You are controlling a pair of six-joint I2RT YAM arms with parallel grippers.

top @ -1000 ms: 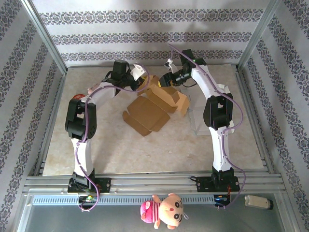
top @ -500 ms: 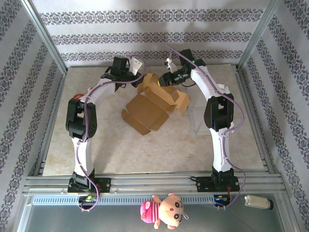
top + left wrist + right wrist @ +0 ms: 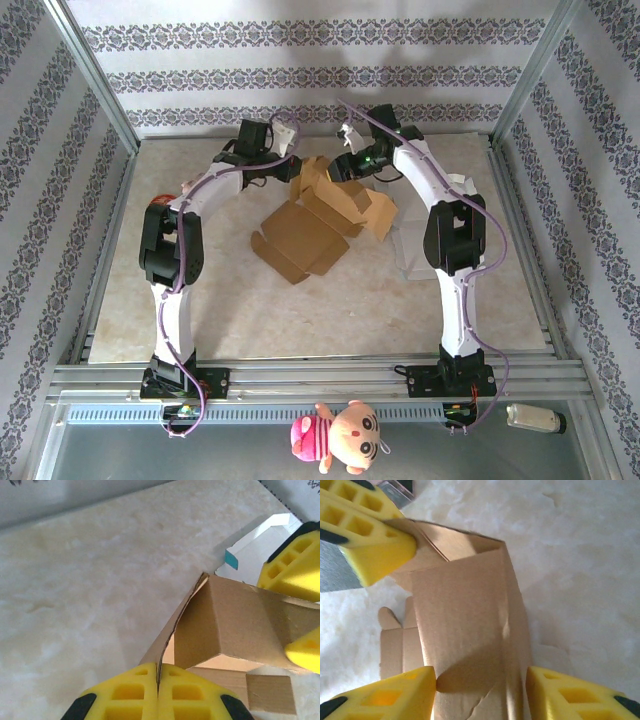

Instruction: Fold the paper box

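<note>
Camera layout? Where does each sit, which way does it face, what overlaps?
Top external: above and behind the robot, facing down and forward over the table; left arm, right arm, box.
Left wrist: on the left arm, facing along the left gripper, shut on a box flap.
Right wrist: on the right arm, facing down at the box, right gripper straddling it.
Shared: all see the box; each wrist view catches the other gripper.
</note>
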